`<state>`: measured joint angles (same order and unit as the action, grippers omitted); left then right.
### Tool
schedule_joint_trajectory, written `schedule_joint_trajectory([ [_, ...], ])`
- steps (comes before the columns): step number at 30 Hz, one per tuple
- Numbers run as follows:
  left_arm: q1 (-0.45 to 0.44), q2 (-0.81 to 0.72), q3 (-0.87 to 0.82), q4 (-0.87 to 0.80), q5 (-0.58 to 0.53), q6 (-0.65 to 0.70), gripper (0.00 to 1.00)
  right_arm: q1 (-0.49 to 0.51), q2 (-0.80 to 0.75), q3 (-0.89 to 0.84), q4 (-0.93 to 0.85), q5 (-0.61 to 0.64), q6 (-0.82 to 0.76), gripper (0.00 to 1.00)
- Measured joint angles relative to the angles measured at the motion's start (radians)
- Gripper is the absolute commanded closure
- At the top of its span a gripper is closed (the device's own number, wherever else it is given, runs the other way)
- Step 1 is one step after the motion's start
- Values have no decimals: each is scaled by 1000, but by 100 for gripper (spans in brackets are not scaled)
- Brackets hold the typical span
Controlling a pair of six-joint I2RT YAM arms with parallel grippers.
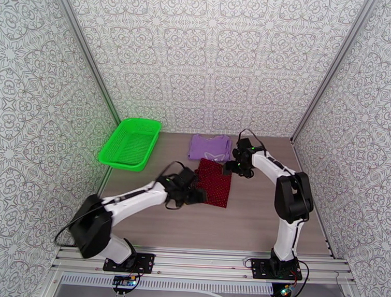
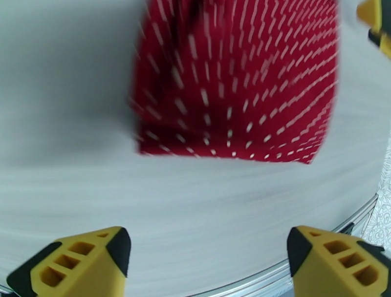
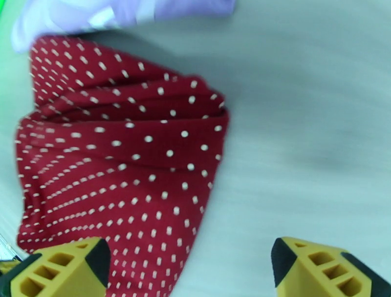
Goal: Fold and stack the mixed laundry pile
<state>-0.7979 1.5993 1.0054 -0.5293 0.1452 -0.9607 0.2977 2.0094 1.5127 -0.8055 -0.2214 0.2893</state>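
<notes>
The red dotted garment [image 1: 214, 186], centre frame, looks soft and limp, best pinched at corners; left pincer [image 2: 205, 246] and right pincer [image 3: 190, 256] gape empty.

Purple tee [image 1: 210, 146] sits folded flat right of the green basket [image 1: 121, 165]; red white-dotted garment [image 1: 214, 189], folded too, lies right-and-nearer, touching the tee.
</notes>
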Motion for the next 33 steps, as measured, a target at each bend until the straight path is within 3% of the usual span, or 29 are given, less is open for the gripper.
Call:
schedule_joint_trajectory([
  [5,-33,71,-16,164,-9,-145,7,1,41,-50,82,-49,27,19],
  [8,-32,112,-19,243,-30,-206,7,-6,36,-73,138,-73,60,33],
  [13,-24,161,-19,307,-64,-268,7,-20,34,-129,240,-119,124,92],
  [14,-19,165,-19,314,-64,-271,7,-19,36,-143,262,-121,138,100],
  [18,4,169,-19,333,-56,-278,7,-18,17,-224,406,-200,219,100],
  [23,53,180,-19,362,-13,-266,7,-15,-85,-450,663,-217,406,100],
  [28,101,183,-37,411,45,-260,7,27,-258,-734,872,-157,686,100],
  [33,120,145,-108,492,60,-260,2,121,-382,-871,925,-47,911,100],
])
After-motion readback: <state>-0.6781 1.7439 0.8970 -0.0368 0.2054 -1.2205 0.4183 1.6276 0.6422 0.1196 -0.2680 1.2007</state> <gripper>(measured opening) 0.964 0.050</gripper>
